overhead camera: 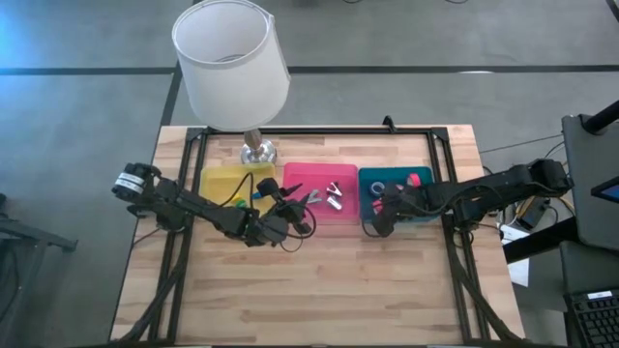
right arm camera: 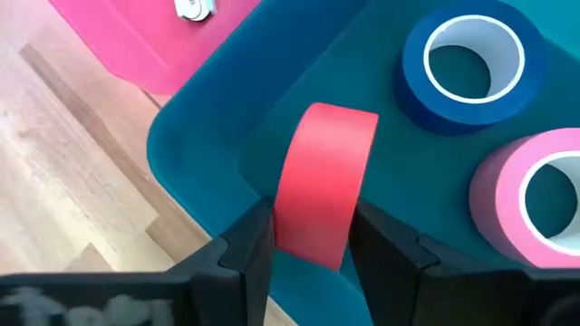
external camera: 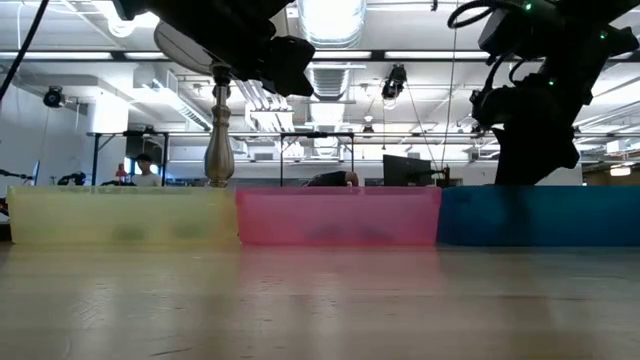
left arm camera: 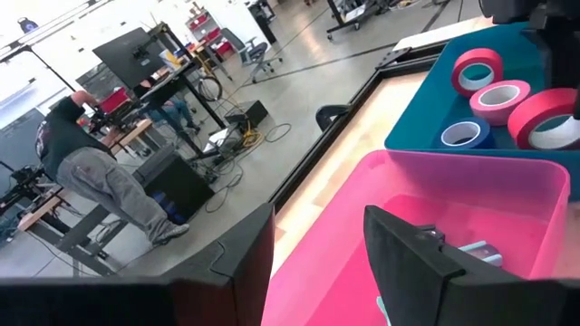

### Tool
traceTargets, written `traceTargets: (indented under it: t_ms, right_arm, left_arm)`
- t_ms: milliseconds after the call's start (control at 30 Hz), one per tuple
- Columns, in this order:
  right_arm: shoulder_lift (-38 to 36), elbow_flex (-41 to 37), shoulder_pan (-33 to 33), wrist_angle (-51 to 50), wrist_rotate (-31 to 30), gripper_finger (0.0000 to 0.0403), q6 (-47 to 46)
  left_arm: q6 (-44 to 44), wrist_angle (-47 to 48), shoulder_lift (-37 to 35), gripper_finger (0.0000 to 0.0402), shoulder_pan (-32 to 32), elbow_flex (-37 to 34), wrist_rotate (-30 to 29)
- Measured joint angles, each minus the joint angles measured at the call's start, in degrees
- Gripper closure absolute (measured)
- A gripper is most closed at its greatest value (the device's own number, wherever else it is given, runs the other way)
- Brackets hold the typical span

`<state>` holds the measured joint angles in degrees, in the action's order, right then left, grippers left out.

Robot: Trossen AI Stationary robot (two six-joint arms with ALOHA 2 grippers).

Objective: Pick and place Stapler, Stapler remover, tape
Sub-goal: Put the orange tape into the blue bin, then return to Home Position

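Red tape (right arm camera: 323, 184) stands on edge between the right end effector's (right arm camera: 311, 237) fingers, inside the teal bin (right arm camera: 217, 136) right of centre. Left end effector (overhead camera: 283, 215) hovers open above the pink bin's (left arm camera: 399, 195) left side.

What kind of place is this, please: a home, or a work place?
Probably an open workshop or lab, not a home: a person stands at workbenches with equipment, ceiling lights run in long rows, and the wooden table holds three coloured bins.

grey floor (overhead camera: 406, 39), bright ceiling lights (external camera: 330, 15)
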<state>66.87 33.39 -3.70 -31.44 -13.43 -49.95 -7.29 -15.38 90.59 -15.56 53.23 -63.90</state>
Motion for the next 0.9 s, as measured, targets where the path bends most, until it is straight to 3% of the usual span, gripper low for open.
traceTargets:
  t_ms: [500, 900]
  right_arm:
    - [-0.2, 0.6, 0.0, -0.1, -0.2, 0.021, 4.7]
    - [-0.5, 10.7, 0.0, 0.3, -0.1, 0.022, 28.7]
  left_arm:
    - [-2.1, 0.0, 0.0, 0.0227, 0.2, 0.0, 0.0]
    - [0.4, 0.1, -0.1, 0.0227, -2.1, 0.0, -0.3]
